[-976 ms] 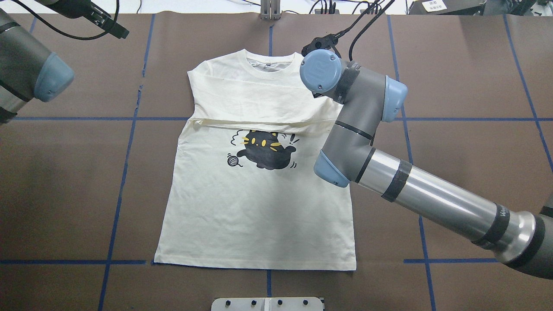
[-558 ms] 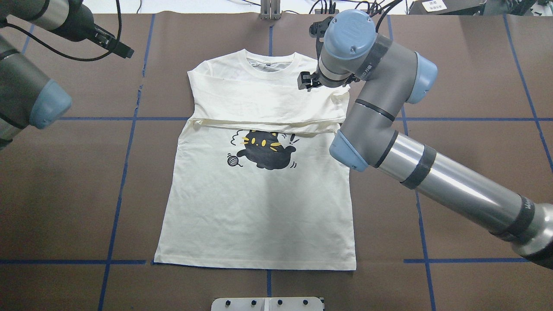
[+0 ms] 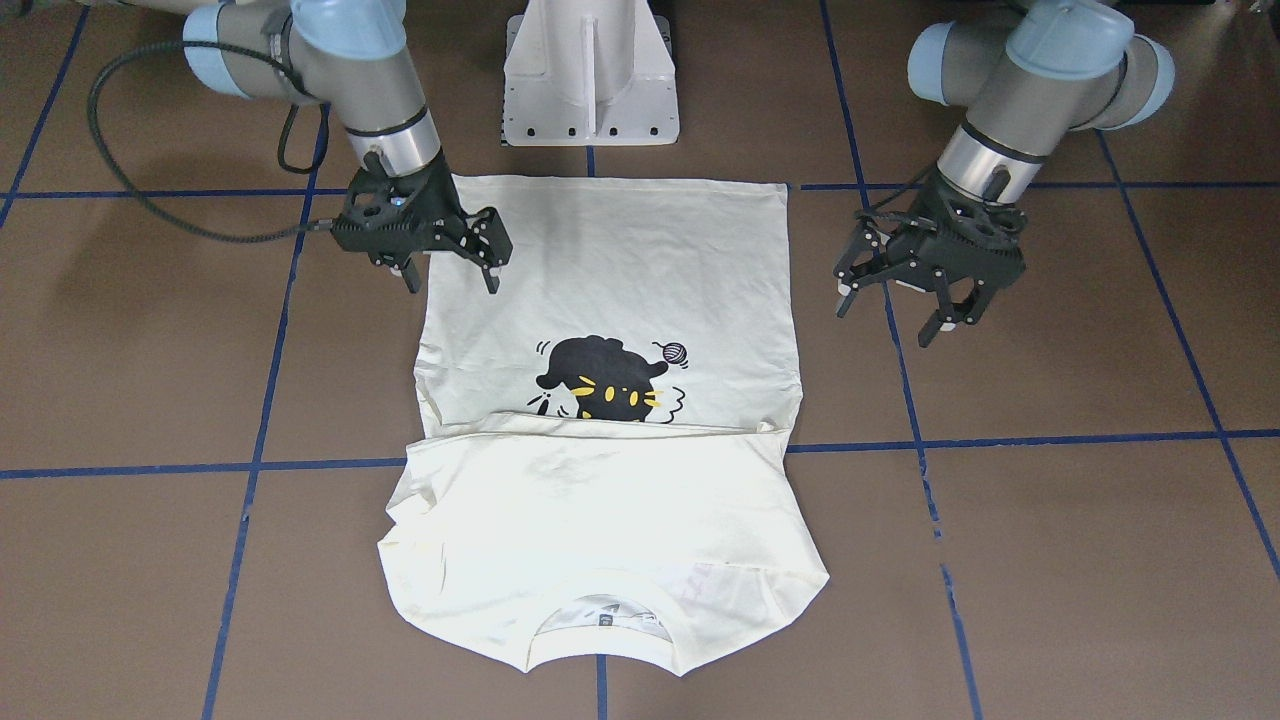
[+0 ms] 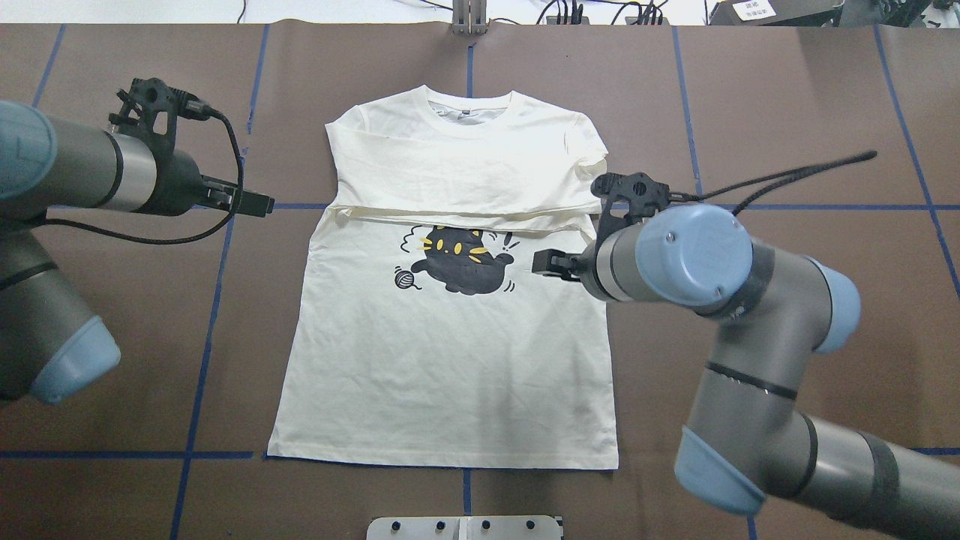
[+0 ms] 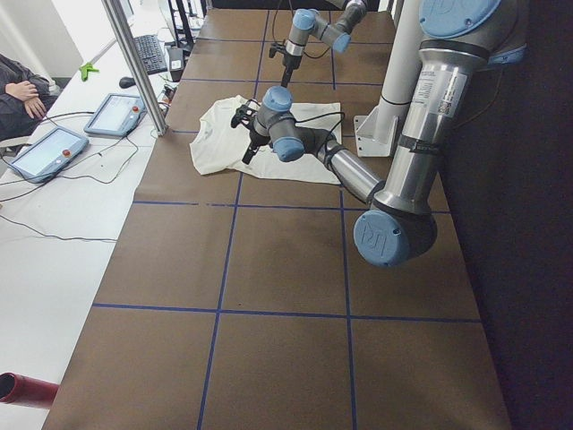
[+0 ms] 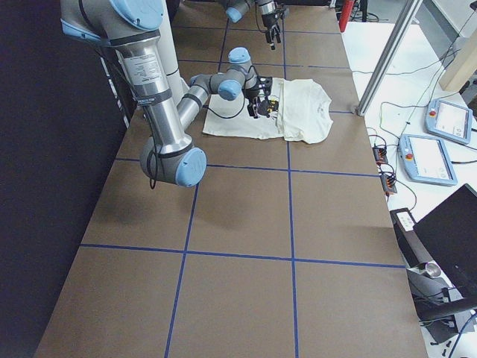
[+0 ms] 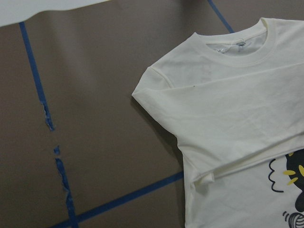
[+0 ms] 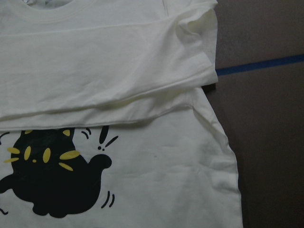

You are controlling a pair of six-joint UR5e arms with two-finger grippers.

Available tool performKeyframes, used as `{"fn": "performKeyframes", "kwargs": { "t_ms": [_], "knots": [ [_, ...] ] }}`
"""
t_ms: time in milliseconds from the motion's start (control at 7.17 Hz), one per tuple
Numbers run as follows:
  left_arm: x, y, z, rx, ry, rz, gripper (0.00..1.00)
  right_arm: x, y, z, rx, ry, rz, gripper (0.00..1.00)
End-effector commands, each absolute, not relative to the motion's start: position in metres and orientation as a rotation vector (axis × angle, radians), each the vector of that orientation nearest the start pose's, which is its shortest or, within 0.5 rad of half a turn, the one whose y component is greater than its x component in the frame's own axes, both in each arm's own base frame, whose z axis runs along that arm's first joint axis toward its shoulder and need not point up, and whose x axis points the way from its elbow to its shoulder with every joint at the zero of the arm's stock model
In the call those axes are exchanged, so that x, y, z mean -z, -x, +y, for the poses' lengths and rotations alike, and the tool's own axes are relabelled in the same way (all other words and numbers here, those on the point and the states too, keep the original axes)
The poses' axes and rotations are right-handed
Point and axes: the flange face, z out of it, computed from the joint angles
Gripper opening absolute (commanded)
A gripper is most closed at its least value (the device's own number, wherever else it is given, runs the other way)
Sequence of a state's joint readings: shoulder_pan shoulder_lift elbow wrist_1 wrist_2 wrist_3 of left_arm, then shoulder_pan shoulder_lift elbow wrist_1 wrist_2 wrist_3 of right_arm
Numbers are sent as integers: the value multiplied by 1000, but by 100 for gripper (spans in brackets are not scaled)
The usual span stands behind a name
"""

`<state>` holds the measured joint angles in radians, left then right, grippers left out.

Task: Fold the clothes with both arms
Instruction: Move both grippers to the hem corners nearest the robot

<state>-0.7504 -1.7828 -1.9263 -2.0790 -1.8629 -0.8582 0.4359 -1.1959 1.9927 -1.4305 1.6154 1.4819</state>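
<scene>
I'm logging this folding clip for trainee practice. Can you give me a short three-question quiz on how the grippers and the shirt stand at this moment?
1. True or false: the left gripper is shut on the T-shirt.
2. What partly covers the top of the cat print? A) a folded layer of the shirt's own cloth B) a towel C) a gripper finger
3. Which gripper hangs above the shirt, near its side edge?

Key
1. False: it is open, over bare table beside the shirt.
2. A
3. The right gripper, which is also open.
</scene>
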Motion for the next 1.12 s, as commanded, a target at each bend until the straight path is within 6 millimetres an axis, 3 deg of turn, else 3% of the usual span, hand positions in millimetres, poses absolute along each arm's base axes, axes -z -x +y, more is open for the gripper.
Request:
{"fn": "performKeyframes", "kwargs": {
  "t_ms": [0,139,279,418,558,697,976],
  "knots": [
    [-342,-373,-362,-8,-423,1027,100,-267,457,-236,-428,-183,-967,98],
    [-349,-395,-333,44,-358,1036,100,-279,457,-207,-453,-158,-974,96],
    [-350,-420,-298,118,-271,1061,89,-294,454,-187,-507,-148,-1044,94],
    [-361,-441,-262,175,-232,1048,75,-313,452,-165,-508,-179,-1048,94],
    [-366,-457,-230,230,-169,1051,57,-327,445,-160,-516,-182,-1028,93],
    [-370,-465,-214,228,-138,1041,53,-327,446,-157,-511,-181,-1028,94],
    [-390,-455,-212,218,-140,999,53,-327,446,-157,-510,-180,-1028,95]
  ]
}}
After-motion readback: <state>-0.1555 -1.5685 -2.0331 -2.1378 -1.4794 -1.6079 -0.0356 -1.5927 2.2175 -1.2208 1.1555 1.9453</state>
